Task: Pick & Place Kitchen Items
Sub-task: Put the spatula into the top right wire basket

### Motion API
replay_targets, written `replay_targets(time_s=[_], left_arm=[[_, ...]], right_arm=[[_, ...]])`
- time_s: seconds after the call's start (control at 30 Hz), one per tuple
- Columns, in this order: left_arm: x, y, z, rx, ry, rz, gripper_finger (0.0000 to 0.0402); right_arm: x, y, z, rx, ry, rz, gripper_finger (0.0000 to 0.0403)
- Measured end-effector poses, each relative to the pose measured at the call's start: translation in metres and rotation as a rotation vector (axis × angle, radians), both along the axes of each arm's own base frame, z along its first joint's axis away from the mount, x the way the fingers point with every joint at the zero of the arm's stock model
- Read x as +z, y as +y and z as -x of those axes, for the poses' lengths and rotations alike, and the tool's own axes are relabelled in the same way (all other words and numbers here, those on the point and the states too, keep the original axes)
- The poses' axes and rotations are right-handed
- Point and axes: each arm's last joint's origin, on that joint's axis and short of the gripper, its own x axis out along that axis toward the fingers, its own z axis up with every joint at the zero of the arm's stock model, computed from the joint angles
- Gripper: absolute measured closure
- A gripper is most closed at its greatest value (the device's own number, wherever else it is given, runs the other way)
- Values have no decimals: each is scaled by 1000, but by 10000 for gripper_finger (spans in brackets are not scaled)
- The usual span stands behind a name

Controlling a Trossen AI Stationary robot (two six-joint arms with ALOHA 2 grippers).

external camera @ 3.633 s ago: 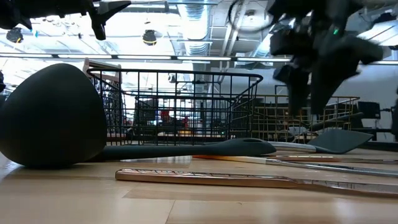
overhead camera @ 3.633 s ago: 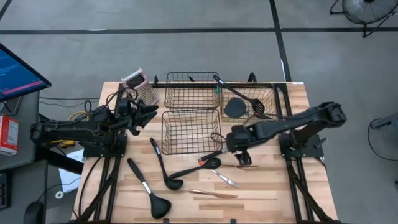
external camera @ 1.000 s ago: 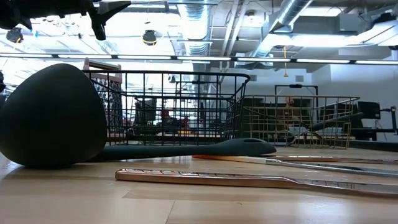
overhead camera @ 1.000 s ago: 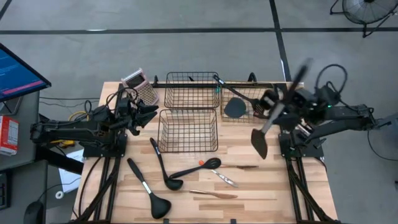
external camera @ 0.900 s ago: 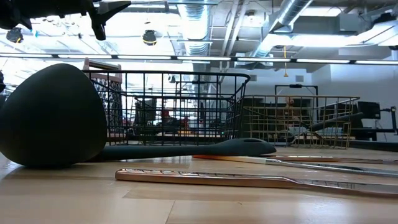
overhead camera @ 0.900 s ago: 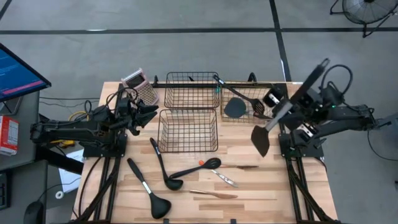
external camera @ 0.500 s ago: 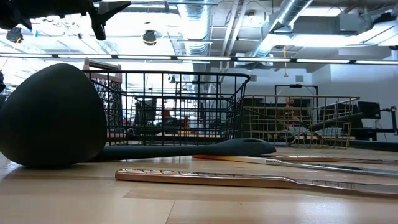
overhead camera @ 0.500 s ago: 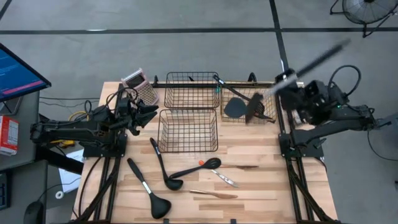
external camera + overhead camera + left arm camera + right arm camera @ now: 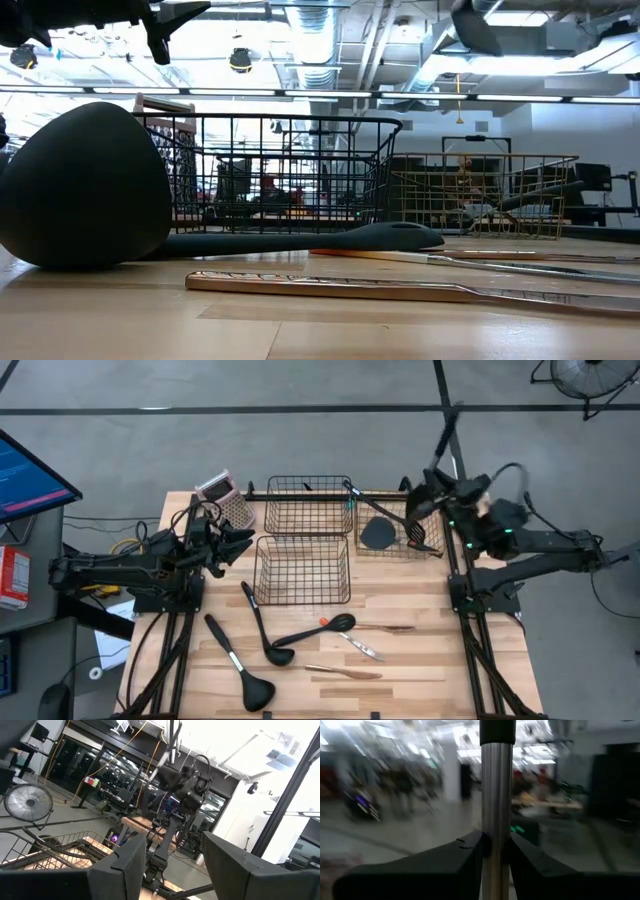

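Note:
My right gripper (image 9: 438, 495) (image 9: 496, 845) is shut on a black turner with a silver shaft, held above the gold wire basket (image 9: 432, 520) at the table's far right. The turner's handle (image 9: 448, 430) points past the far edge. Its blade is lost against the gripper. A dark shape (image 9: 475, 25) shows high above the basket in the low view. My left gripper (image 9: 235, 545) (image 9: 172, 865) is open and empty at the far left. Two black ladles (image 9: 250, 685) (image 9: 272, 645), a black spoon (image 9: 330, 626) and thin copper pieces (image 9: 345, 672) lie flat on the near table. My right gripper pinches the turner's silver shaft (image 9: 496, 815) between its two fingers, below the black grip (image 9: 497, 730). The fingers lie across the shaft. The turner is lifted clear of the table and the basket.
Two black wire baskets (image 9: 308, 505) (image 9: 303, 570) stand at the far middle. The gold basket holds a black spatula (image 9: 378, 532) and a slotted turner (image 9: 415, 536). A pink-topped grater (image 9: 225, 495) stands at the far left. Bare wood lies at the near right (image 9: 430, 660).
My right gripper has carried the turner from over the table's right side toward the far edge and over the gold basket. It has turned, and the turner has swung with it: the blade has gone from over bare wood to the basket, and the handle now points far.

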Motion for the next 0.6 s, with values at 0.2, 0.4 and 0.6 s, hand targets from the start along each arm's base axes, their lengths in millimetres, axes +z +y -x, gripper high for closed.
replay_targets(time_s=[0.2,0.4,0.6], left_arm=[[0,0,0,1,1,-1,226],[0,0,0,2,2,-3,226],[0,0,0,2,2,-3,226]], right_arm=[[-36,-16,-16,-119,204,-100,335],[-69,-36,-37,-126,376,-191,335],[-96,-61,-61,-115,509,-253,335]])
